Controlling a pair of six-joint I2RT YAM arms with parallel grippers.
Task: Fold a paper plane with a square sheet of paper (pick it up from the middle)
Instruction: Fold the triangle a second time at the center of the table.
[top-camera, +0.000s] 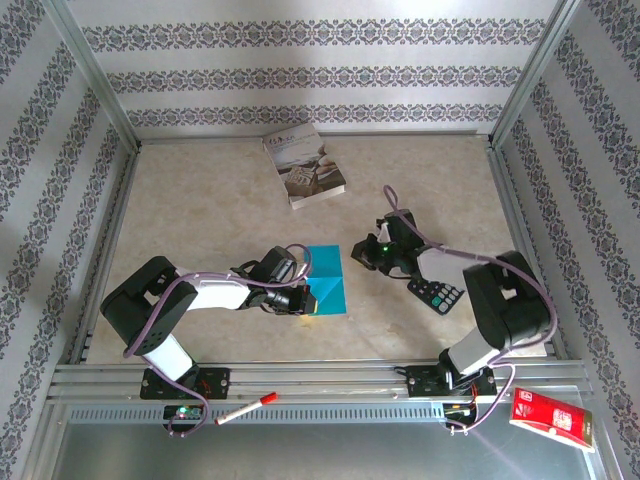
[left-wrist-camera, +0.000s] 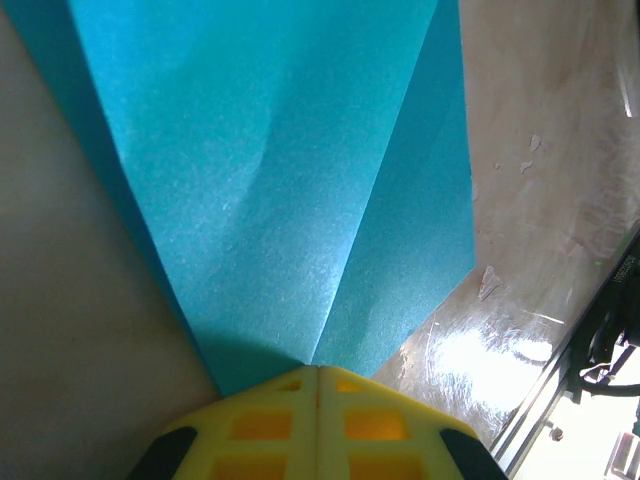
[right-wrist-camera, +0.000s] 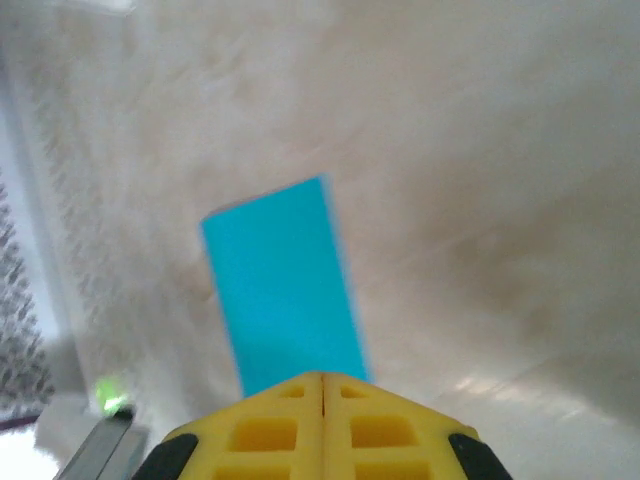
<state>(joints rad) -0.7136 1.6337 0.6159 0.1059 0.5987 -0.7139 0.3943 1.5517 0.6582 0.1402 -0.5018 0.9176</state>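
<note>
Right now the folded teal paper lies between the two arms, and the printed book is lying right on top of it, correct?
Not quite. The printed book is not on the folded teal paper: it lies apart from it, farther back on the table, with bare tabletop between them. The top external view shows this. The rest is right.

Top overhead, whole table (top-camera: 200, 220); wrists close, share paper (left-wrist-camera: 280, 180).
</note>
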